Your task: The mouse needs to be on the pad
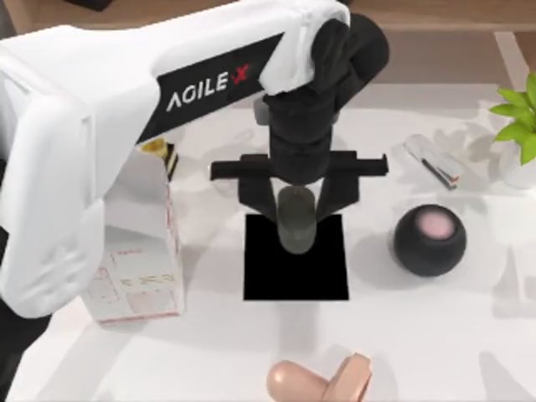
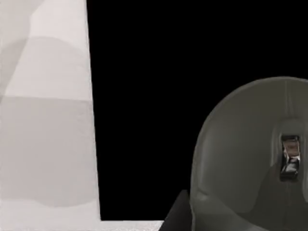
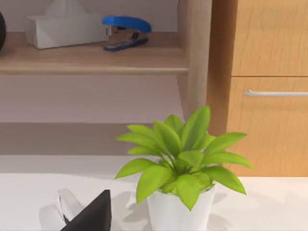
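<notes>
The grey-green mouse sits between the fingers of my left gripper, which is shut on it. The mouse lies over the far edge of the black pad, near the middle of the table. In the left wrist view the mouse looms close, with its scroll wheel showing, and the pad spreads beneath it. My right arm is parked off to the right, and a dark part of my right gripper points toward a potted plant.
A white carton stands left of the pad. A black ball with a pink spot lies to the right and a peach rounded object at the front. A silver stapler and the plant are far right.
</notes>
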You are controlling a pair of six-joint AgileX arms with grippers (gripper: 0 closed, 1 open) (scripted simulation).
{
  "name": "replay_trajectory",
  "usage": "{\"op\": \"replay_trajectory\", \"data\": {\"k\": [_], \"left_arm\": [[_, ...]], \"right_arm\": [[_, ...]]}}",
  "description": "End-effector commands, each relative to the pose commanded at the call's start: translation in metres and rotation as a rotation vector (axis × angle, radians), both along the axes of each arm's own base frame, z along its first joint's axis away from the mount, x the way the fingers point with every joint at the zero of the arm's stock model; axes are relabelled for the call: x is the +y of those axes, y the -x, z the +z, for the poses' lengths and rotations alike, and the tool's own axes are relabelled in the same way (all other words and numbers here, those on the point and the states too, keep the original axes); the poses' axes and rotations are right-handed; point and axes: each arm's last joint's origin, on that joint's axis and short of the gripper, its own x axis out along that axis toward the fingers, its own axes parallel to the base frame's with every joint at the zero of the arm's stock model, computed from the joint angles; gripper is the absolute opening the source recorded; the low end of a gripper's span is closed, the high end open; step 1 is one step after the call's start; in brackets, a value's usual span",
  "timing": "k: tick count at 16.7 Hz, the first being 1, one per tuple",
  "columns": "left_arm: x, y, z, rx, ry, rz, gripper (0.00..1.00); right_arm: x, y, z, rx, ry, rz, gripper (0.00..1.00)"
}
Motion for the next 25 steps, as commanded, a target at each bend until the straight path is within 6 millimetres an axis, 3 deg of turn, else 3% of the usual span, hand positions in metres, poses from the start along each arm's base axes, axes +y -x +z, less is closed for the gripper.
{"op": "replay_trajectory", "data": {"k": [14, 21, 25], "left_arm": [[-0.001, -0.003, -0.019, -0.036, 0.023, 0.008, 0.00], [-0.002, 0.001, -0.045, -0.001, -0.001, -0.002, 0.00], [-0.002, 0.001, -0.045, -0.001, -0.001, -0.002, 0.00]], "right_arm": [[0.000, 0.000, 0.000, 0.000, 0.000, 0.000, 1.00], [0.000, 0.000, 0.000, 0.000, 0.000, 0.000, 1.00], [0.000, 0.000, 0.000, 0.000, 0.000, 0.000, 1.00]]}}
